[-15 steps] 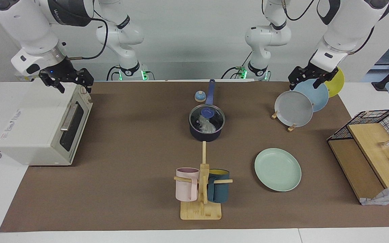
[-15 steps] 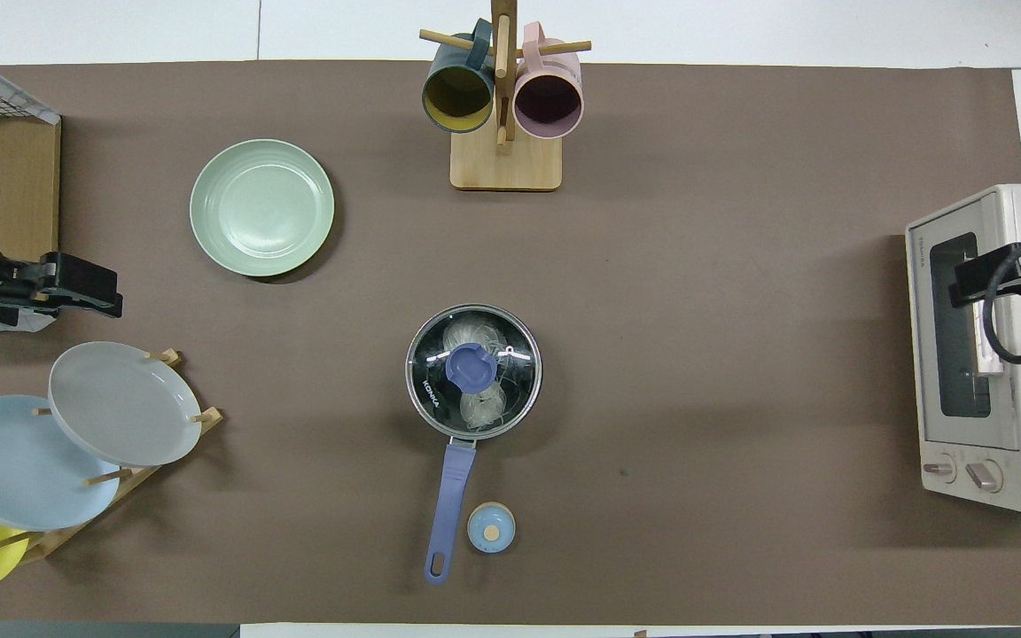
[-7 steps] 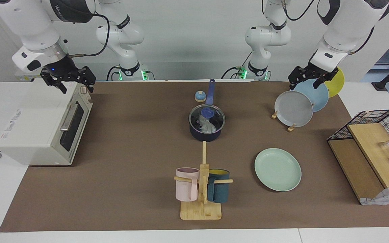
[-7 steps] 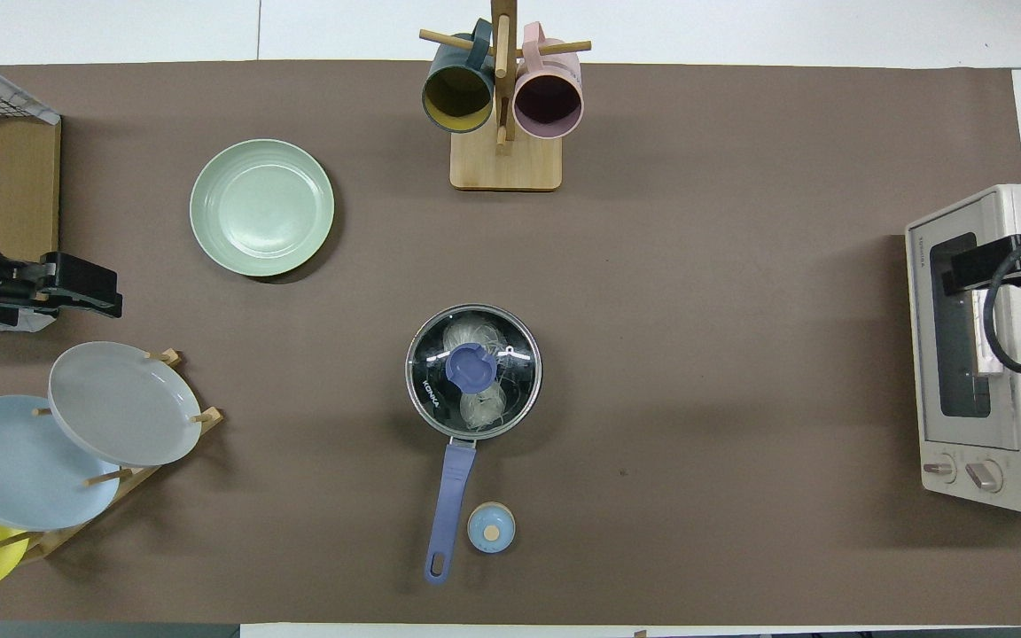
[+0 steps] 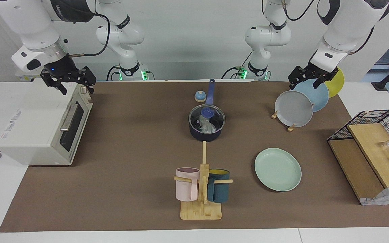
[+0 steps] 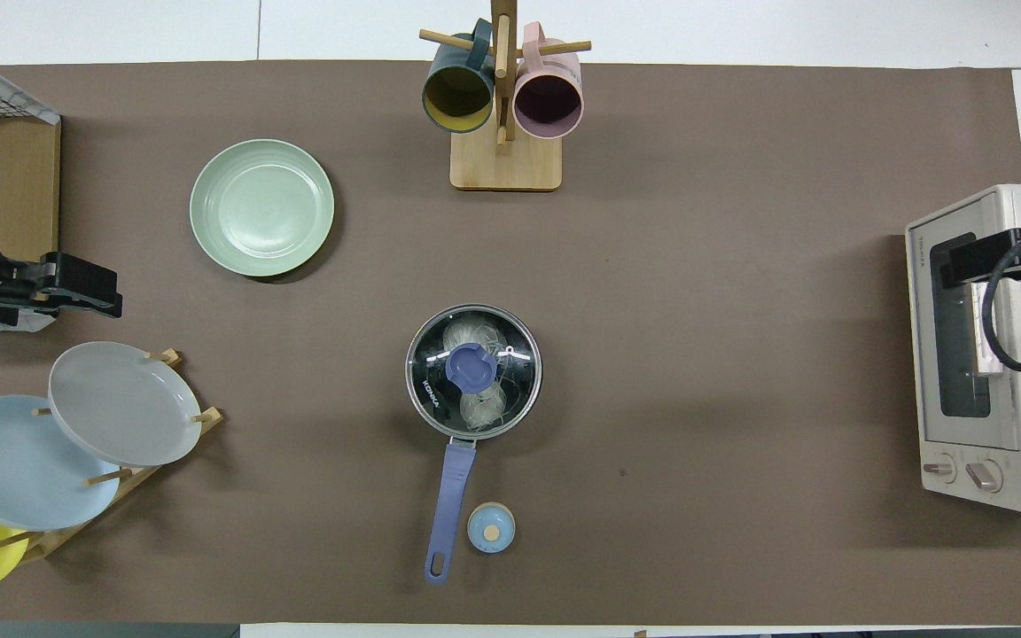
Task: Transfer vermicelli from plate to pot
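Note:
The dark pot (image 5: pixel 206 134) with its long blue handle stands mid-table, and also shows in the overhead view (image 6: pixel 440 403). A glass lid with a blue knob (image 6: pixel 472 366) covers it. The whitish vermicelli (image 5: pixel 209 127) lies inside the pot under the lid, as the overhead view (image 6: pixel 480 409) also shows. The mint-green plate (image 5: pixel 277 169) is bare and lies farther from the robots, toward the left arm's end (image 6: pixel 261 207). My left gripper (image 5: pixel 305 84) is open and empty over the plate rack (image 6: pixel 85 297). My right gripper (image 5: pixel 75 89) is open and empty over the toaster oven (image 6: pixel 976 260).
A white toaster oven (image 5: pixel 39 128) stands at the right arm's end. A rack holds grey (image 5: pixel 294 108), light-blue and yellow plates. A wooden mug tree (image 5: pixel 202 189) holds pink and teal mugs. A small blue knob-like cap (image 5: pixel 200 97) lies beside the pot handle. A wire basket (image 5: pixel 377 148) is there too.
My right gripper has shifted slightly above the toaster oven. The left gripper, pot, vermicelli and plate have not moved.

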